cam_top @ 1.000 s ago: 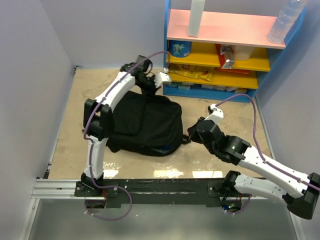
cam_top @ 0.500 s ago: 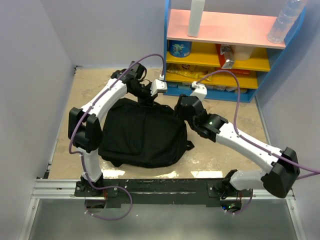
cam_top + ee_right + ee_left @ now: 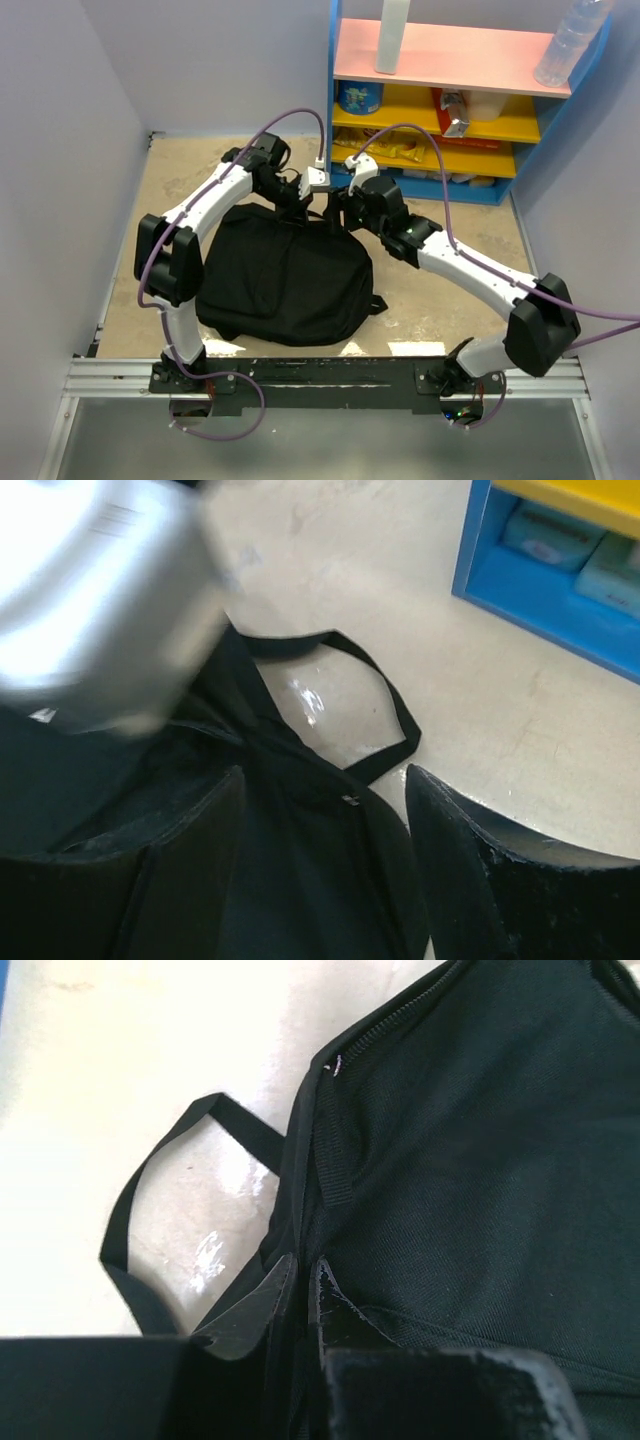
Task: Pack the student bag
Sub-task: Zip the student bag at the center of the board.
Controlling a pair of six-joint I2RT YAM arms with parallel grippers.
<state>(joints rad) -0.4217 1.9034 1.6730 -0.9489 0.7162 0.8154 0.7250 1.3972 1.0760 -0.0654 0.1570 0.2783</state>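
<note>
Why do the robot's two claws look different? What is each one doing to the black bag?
The left gripper has its fingers pinched together on the fabric of the student bag. The right gripper has its fingers spread wide and grips nothing. The left one touches the bag, while the right one seems to hang just over it, beside the carry loop. Both are at the same end of the bag, close together.

White-black arms (image 3: pixel 205 200), purple cables (image 3: pixel 297 113)

Robot lab cell: plain partition walls (image 3: pixel 60 150), aluminium mounting rail (image 3: pixel 110 375), stocked colourful shelf (image 3: pixel 450 55).
</note>
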